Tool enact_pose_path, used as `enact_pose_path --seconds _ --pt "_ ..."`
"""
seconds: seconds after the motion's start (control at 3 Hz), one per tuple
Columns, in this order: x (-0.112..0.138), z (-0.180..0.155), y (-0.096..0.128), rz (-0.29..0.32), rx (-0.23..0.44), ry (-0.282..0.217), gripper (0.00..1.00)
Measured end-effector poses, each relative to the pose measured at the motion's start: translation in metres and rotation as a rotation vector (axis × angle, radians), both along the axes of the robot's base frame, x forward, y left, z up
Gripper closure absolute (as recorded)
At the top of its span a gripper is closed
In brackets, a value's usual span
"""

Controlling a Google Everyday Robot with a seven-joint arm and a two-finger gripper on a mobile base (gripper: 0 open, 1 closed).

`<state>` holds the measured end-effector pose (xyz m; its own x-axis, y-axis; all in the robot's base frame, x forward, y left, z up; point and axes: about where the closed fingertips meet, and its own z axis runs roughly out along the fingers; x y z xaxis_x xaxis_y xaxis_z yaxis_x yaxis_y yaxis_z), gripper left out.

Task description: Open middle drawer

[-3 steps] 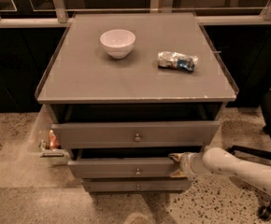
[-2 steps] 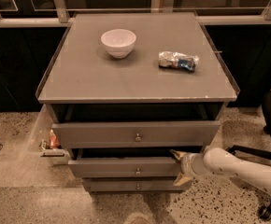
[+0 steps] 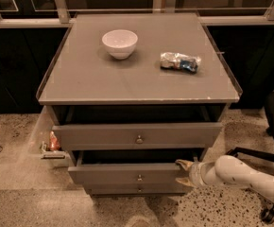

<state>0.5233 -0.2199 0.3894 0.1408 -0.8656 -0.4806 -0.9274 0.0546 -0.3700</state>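
Right, your gripper (image 3: 184, 172) sat low at the cabinet's front-right, with the arm (image 3: 236, 174) coming in from the right. It was at the right end of the middle drawer (image 3: 118, 174). Fingers were spread apart, one by the front's top edge, one by its bottom edge. So open, not clamped on anything I could see.

The middle drawer lay between the top drawer (image 3: 99, 136) and the thin bottom drawer (image 3: 113, 190). Its front stood a bit proud w/ a dark gap above it, so partly out, I'd say, not fully.

Handling: rigid flat front, prob runs on slides, so it wanted a straight, level pull, no twist. Hauling from one end could rack it & jam. Best hold, imo, was the small round knob (image 3: 139, 178) at centre. It's tiny and metal, likely slippery, so you'd pinch it square.

Up on the worktop (image 3: 127, 84), a white bowl (image 3: 120, 42) and a snack packet (image 3: 179, 62) sat well clear of the action.
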Motion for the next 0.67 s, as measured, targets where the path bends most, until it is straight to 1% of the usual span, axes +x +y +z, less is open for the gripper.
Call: enact_pose_path --seconds 0.33,0.67 --pt "0.0002 0.0051 -0.0001 0.000 0.000 0.000 0.88" --pt "0.0002 0.0092 -0.0001 0.000 0.000 0.000 0.85"
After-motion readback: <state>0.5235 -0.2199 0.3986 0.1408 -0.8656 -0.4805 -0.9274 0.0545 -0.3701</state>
